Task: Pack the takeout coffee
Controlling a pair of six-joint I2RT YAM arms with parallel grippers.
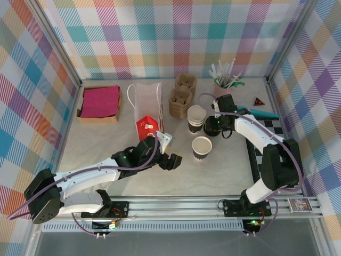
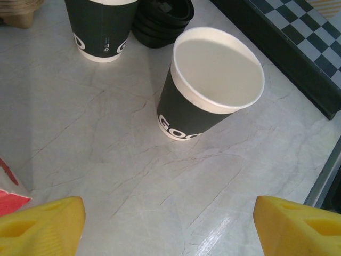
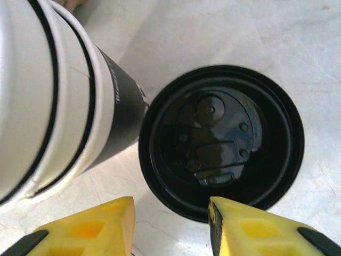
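While its top stands open, the coffee cup (image 1: pixel 202 148) sits upright on the counter (image 1: pixel 106 138), just nearer the arms than a stack of cups (image 1: pixel 196 118). The left hand (image 2: pixel 170 229) faces it, fingers wide apart and empty. The right hand (image 3: pixel 170 210) is at a stack of black lids (image 3: pixel 221 141), fingers partly apart; I cannot tell whether they pinch the rim.

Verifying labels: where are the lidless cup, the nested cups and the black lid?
lidless cup (image 2: pixel 218 69): left wrist view, white inside.
nested cups (image 3: pixel 21 96): right wrist view, white upper wall.
black lid (image 3: pixel 221 141): right wrist view, centre of top.
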